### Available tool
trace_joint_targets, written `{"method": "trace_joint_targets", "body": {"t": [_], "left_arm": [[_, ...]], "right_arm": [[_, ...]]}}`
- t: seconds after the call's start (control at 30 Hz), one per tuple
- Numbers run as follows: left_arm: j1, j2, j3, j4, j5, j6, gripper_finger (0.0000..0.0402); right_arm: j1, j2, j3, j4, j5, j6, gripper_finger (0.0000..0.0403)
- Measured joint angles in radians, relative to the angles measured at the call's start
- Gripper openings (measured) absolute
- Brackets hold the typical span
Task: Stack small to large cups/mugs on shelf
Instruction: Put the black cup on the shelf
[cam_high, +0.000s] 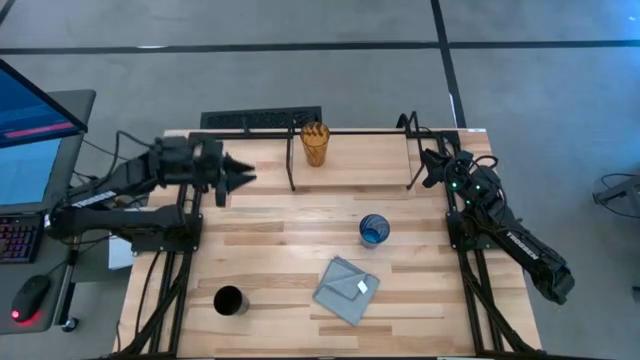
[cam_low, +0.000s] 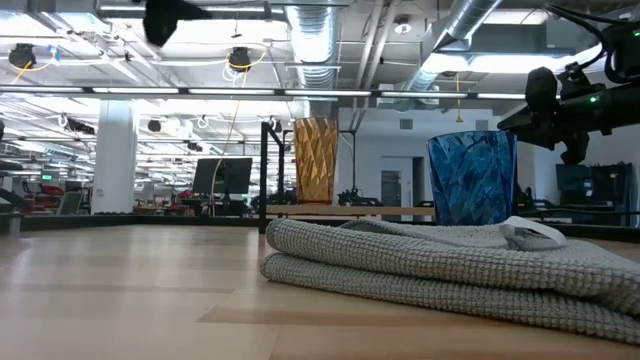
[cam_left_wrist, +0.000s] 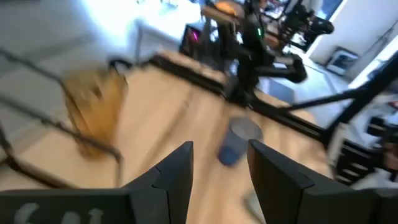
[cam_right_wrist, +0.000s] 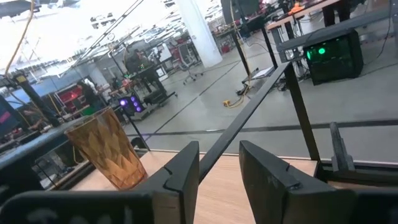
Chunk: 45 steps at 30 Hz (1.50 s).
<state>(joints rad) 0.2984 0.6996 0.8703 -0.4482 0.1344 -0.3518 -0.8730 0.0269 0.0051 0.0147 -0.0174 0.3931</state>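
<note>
A: Item one, the amber tumbler (cam_high: 314, 145). We log it upright on the shelf (cam_high: 350, 170), toward the board's eleven o'clock, just inside the black rail. We judge it stands there as the base for the stack.

B: Item two, the blue cup (cam_high: 374, 230). We find it upright on the table (cam_high: 270, 260), off the shelf's front edge, near table centre. Item three, the black cup (cam_high: 229, 300), stands well apart at the table's seven o'clock. Neither is on the shelf, so we count most of the task as not yet done.

A: Item four, the grey cloth (cam_high: 347, 289), folded, at six o'clock from the blue cup. We treat it as no part of the stack.

B: Now the arms. The left gripper (cam_high: 243, 174) moves above the table at nine o'clock from the shelf, holding nothing; in its wrist view the fingers (cam_left_wrist: 180, 171) stand spread, with the blue cup framed between them farther off. We read that as a swing high over the table.

A: The right gripper (cam_high: 428, 166) sits at the shelf's three o'clock end by the post, also spread and empty in its own wrist view. We judge it waits clear of the board.
</note>
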Motion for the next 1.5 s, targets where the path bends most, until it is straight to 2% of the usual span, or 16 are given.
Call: {"method": "trace_joint_targets", "body": {"t": [0.17,0.33,0.43,0.6,0.77,0.87,0.97,1.23,1.37,1.5], "left_arm": [[-0.054,-0.016,-0.073,-0.004,0.002,-0.186,0.0142],[-0.075,0.001,-0.091,-0.021,0.041,-0.271,0.0142],[-0.077,0.008,-0.090,-0.026,0.111,-0.261,0.0142],[-0.094,0.007,-0.090,-0.041,0.302,-0.250,0.0142],[-0.189,0.007,-0.090,-0.058,0.340,-0.281,0.0140],[-0.275,0.007,-0.090,-0.093,0.304,-0.247,0.0133],[-0.363,0.007,-0.082,-0.125,0.225,-0.235,0.0121],[-0.633,0.006,0.004,-0.243,-0.076,-0.187,0.0088],[-0.753,0.007,0.029,-0.349,-0.199,-0.256,0.0076],[-0.850,0.009,0.030,-0.391,-0.238,-0.375,0.0067]], "right_arm": [[0.000,0.000,0.000,0.000,0.000,-0.010,0.0136],[0.000,0.000,0.000,0.000,0.000,-0.011,0.0136],[0.000,0.000,0.000,0.000,0.000,-0.010,0.0136],[0.000,0.000,0.000,0.000,0.000,-0.010,0.0136],[0.000,0.000,0.000,0.000,0.000,-0.010,0.0136],[0.000,0.000,0.000,0.000,0.000,-0.009,0.0136],[0.000,0.000,0.000,0.000,0.000,-0.008,0.0136],[0.000,0.000,0.000,-0.001,0.000,0.001,0.0136],[0.000,0.000,0.000,-0.001,0.000,0.004,0.0136],[0.000,0.000,0.000,-0.001,0.000,0.049,0.0136]]}}
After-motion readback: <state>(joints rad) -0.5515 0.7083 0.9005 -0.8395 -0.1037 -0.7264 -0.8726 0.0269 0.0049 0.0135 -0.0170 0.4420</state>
